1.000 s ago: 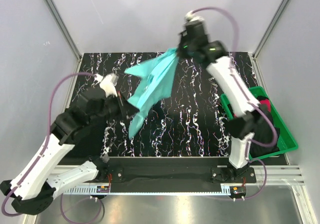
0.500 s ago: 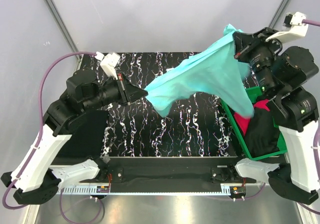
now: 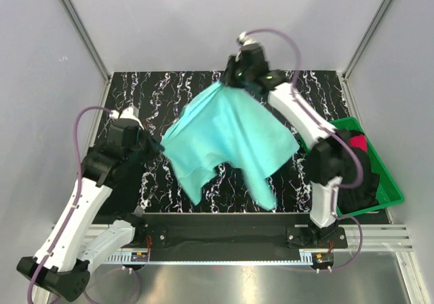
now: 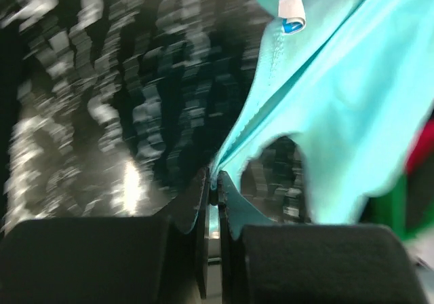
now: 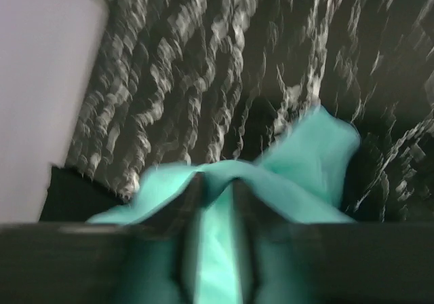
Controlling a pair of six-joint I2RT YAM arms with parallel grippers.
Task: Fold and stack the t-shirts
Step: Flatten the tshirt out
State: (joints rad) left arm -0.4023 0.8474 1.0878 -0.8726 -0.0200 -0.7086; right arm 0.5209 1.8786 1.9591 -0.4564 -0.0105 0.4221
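From the top camera I see the turquoise t-shirt (image 3: 227, 138) held up in the air between both arms, spread over the middle of the black marbled mat (image 3: 169, 93). My right gripper (image 3: 227, 81) is letting go of the far corner of it, out toward the far edge of the mat. My left gripper (image 3: 157, 146) has the left corner, nearer in and to the left. From those two corners the cloth hangs in a wide sheet toward the near right, with one flap trailing low near the near edge. I cannot tell whether that flap touches the mat.

On the left wrist camera the two fingers (image 4: 203, 202) are pressed together with a thin edge of the turquoise cloth pinched between them. A small white label (image 4: 291, 12) shows on the cloth further up.

The right wrist camera is badly blurred. The fingers (image 5: 190, 209) seem to be slightly apart and opening, letting go of a bunched fold of the turquoise cloth.

The green tray (image 3: 388, 182) sits at the right edge of the table, beside the mat. It holds a heap of black t-shirts (image 3: 366, 188) with the red-pink t-shirt (image 3: 358, 143) showing at its far end.
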